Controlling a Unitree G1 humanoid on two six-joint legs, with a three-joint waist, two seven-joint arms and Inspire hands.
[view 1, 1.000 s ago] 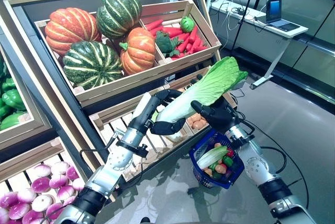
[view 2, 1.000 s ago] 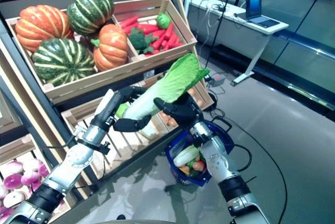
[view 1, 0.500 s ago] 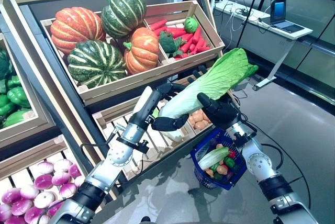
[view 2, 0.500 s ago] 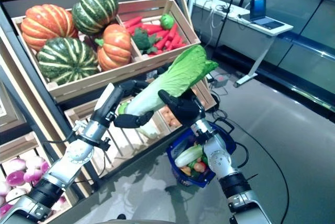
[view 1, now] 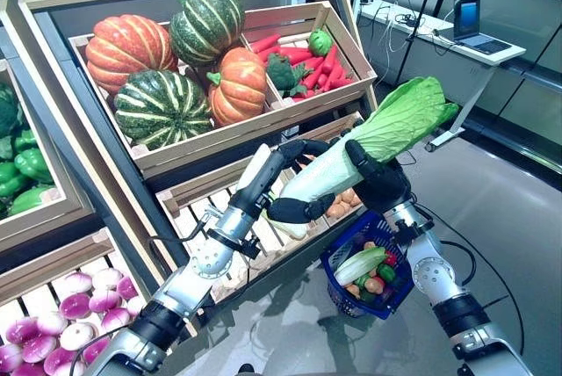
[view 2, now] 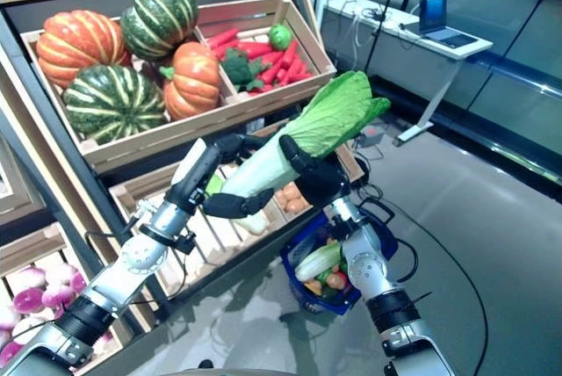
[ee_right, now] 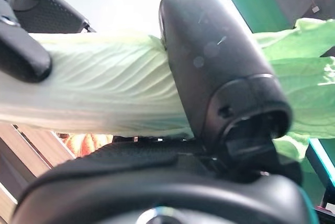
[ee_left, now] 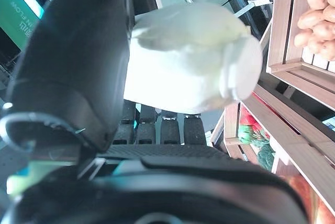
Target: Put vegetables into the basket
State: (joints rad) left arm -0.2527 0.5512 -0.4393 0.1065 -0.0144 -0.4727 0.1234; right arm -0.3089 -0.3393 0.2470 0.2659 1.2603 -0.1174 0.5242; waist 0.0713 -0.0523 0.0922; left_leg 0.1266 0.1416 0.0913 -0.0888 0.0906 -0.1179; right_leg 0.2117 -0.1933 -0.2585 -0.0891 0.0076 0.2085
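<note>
A long napa cabbage (view 1: 369,143) with a pale stalk and green leafy top is held slanted in the air before the shelf. My left hand (view 1: 294,209) is curled round its white stalk end (ee_left: 193,72). My right hand (view 1: 376,178) grips its middle, the thumb (ee_right: 209,77) pressed over the ribbed stalk (ee_right: 94,98). A blue basket (view 1: 334,263) hangs below my right arm, holding another cabbage (view 1: 356,263) and several small vegetables.
A wooden shelf (view 1: 176,152) holds pumpkins (view 1: 162,108), carrots and broccoli (view 1: 303,60) up top, potatoes (view 1: 342,205) in a lower crate. Green peppers (view 1: 22,169) and purple-white turnips (view 1: 53,336) lie at the left. A desk with a laptop (view 1: 470,29) stands far right.
Both hands have carried the cabbage to the right and slightly up, toward the space above the basket. The camera has shifted a little.
</note>
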